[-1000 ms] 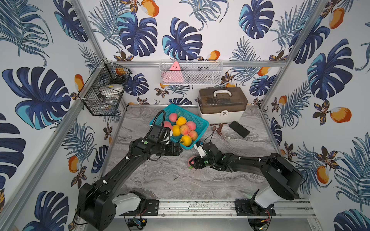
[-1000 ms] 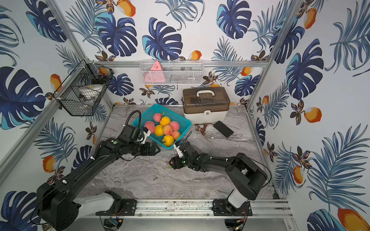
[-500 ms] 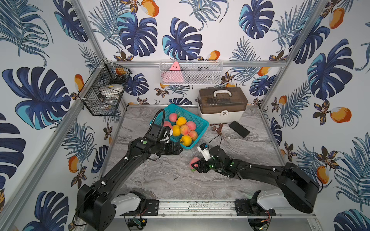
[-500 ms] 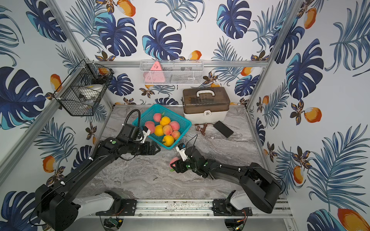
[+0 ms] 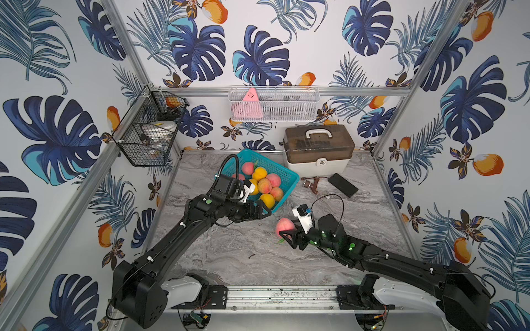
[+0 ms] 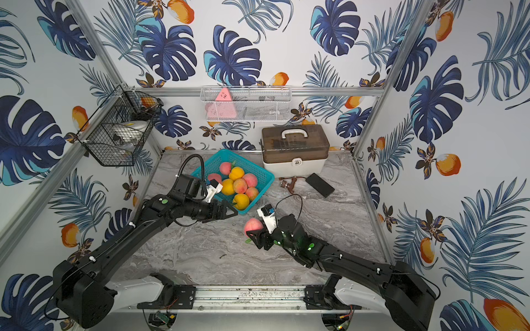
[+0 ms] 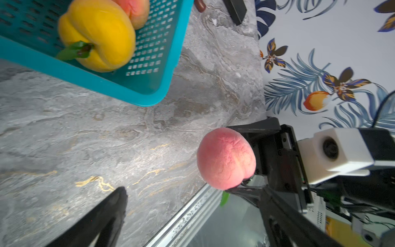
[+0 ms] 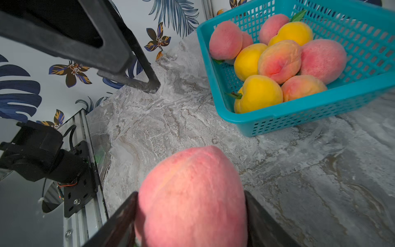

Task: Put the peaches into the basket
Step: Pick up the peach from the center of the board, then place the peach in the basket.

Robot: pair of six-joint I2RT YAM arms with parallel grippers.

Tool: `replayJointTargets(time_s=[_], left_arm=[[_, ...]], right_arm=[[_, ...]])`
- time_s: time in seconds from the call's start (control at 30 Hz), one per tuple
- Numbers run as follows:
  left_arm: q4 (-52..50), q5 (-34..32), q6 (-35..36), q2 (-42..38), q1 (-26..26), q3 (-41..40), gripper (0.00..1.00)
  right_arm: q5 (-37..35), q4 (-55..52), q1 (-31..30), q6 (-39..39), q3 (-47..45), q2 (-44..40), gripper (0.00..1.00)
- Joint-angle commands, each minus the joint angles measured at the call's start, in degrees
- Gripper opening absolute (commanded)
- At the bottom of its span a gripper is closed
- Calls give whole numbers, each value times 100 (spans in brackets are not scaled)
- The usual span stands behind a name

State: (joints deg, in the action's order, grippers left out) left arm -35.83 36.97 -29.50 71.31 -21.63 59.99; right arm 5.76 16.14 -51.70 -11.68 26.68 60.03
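Observation:
The teal basket stands at the back of the marble table and holds several pink and yellow peaches. One pink peach sits between the jaws of my right gripper, which is shut on it well above the table, a little in front of the basket's near corner. My left gripper is open and empty beside that same corner, facing the held peach.
A brown-lidded toolbox stands right of the basket, with a black slab and a small brown object in front of it. A black wire rack and a white mesh tray hang on the walls. A metal rail runs along the front edge.
My right gripper has risen and its wrist has turned, so the gripped peach now shows on top of the gripper. The left arm has hardly moved.

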Motion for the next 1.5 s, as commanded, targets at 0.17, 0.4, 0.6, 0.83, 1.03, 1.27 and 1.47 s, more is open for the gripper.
replayJointTargets(time_s=[0.17,0.4,0.6,0.83,1.03,1.27,1.47], left_arm=[[450,770,-164,122,-209,-9,99],[598,570,-184,357,-703,119,99],[817,534,-307,589,-908,167,99],[1166,389,-548,871,-1265,203,99],[1380,323,-698,1060,-1460,250,99],[1424,338,-724,1144,-1538,295,91],[1421,275,-734,1175,-1558,310,84]], right_arm=[[-23,-142,-15,463,191,-158,67],[-162,-94,-31,653,172,-95,69],[-244,-136,-66,779,206,-140,70],[-242,-188,-94,851,206,-234,70],[-254,-198,-101,838,190,-328,70],[-311,-230,-99,847,141,-416,71],[-303,-225,-102,847,128,-424,71]])
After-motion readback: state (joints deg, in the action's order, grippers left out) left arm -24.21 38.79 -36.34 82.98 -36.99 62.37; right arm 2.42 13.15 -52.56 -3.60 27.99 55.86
